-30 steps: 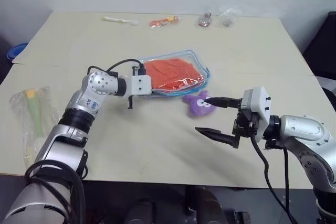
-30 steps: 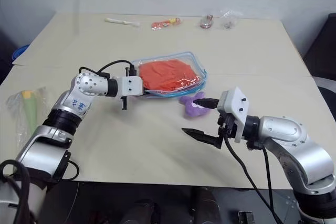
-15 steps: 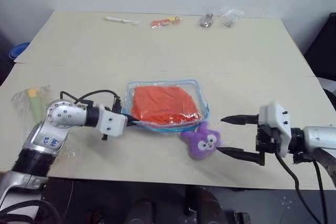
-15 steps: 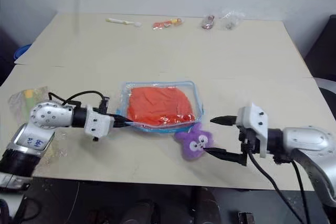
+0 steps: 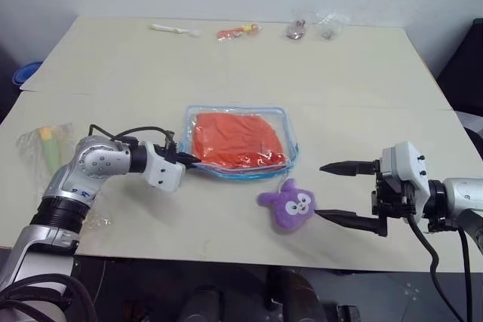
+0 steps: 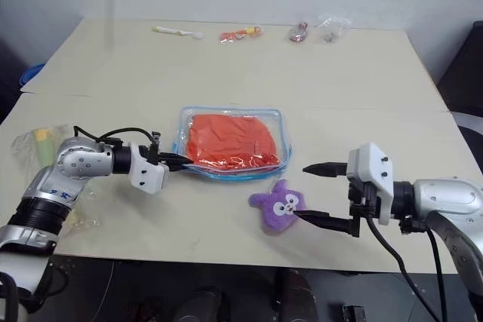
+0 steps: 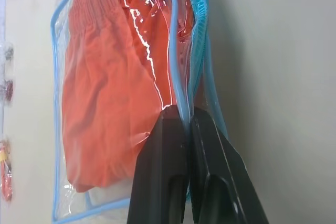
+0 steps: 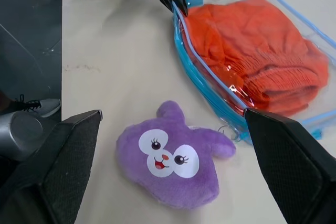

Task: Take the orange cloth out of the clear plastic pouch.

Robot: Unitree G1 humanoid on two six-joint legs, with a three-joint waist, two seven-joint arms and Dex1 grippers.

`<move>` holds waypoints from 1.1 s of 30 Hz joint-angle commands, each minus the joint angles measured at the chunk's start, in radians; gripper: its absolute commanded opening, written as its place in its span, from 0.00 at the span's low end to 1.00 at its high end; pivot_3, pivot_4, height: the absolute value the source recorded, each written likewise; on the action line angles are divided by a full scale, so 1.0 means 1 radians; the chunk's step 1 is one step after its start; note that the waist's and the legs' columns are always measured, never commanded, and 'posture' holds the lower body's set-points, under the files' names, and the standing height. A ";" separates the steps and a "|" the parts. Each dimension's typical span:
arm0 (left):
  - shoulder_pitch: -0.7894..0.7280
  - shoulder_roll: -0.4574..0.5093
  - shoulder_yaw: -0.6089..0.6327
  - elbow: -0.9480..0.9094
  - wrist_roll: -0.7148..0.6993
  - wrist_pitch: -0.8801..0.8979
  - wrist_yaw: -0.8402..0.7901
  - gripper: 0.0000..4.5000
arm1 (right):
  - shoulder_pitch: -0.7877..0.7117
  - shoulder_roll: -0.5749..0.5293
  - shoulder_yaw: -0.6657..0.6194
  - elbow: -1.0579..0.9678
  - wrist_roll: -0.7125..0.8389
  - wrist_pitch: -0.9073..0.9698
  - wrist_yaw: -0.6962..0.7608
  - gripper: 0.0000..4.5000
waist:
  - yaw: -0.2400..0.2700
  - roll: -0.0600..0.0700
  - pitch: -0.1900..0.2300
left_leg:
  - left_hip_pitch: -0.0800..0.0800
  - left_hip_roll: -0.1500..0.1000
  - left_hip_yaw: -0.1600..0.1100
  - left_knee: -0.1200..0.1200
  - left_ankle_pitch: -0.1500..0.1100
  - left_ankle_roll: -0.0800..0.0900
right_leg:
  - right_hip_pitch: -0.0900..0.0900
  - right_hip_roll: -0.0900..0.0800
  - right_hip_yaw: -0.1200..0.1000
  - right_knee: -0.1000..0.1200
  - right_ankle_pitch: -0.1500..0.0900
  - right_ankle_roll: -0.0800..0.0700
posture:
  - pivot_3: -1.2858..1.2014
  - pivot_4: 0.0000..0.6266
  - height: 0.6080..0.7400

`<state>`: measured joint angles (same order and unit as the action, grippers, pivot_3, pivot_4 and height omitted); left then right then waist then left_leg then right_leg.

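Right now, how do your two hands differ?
The left hand is shut, pinching the blue-trimmed edge of the pouch; the right hand is open and holds nothing. The left touches the pouch, while the right hangs beside the purple bunny, apart from the pouch. Both point inward over the table.

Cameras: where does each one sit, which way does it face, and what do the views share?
Head stereo pair: looks forward and down over the table, both arms in frame.
Left wrist: looks along the left end effector, shut on the clear plastic pouch with the orange cloth inside.
Right wrist: looks between the right end effector's open fingers at the purple plush bunny.
Shared: pouch and cloth.
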<state>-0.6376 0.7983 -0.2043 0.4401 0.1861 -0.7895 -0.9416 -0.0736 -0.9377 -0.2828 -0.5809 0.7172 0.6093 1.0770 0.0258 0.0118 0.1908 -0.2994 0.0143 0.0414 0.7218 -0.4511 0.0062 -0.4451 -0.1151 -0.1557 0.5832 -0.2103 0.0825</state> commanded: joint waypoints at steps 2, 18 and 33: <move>-0.010 0.016 0.001 0.007 -0.042 -0.031 -0.016 0.12 | -0.012 -0.006 -0.007 -0.019 0.015 -0.013 -0.003 1.00 | 0.000 0.000 0.000 | 0.000 0.000 0.000 0.000 0.000 0.000 | 0.000 0.000 0.000 0.000 0.000 0.000 | 0.52 0.24 1.00; 0.000 0.125 0.084 -0.543 -0.502 0.729 -0.188 1.00 | 0.019 -0.003 -0.065 -0.021 0.023 -0.006 -0.031 1.00 | 0.004 0.000 0.000 | -0.001 -0.001 -0.002 0.001 0.000 0.000 | 0.000 0.000 0.000 0.000 0.000 0.000 | 0.52 0.24 1.00; -0.107 0.002 -0.042 -0.600 -0.474 1.000 -0.267 1.00 | 0.049 0.017 -0.014 -0.065 -0.026 -0.029 -0.121 1.00 | 0.005 0.000 0.000 | 0.000 -0.001 0.003 0.000 0.000 0.000 | 0.001 0.002 0.006 0.000 0.000 0.000 | 0.52 0.24 1.00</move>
<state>-0.6992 0.8292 -0.2245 -0.1708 -0.3123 0.2416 -1.2044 -0.0103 -0.9253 -0.2798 -0.6327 0.6896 0.6062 0.9636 0.0310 0.0117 0.1908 -0.2999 0.0134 0.0431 0.7230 -0.4510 0.0058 -0.4446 -0.1135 -0.1501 0.5828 -0.2099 0.0833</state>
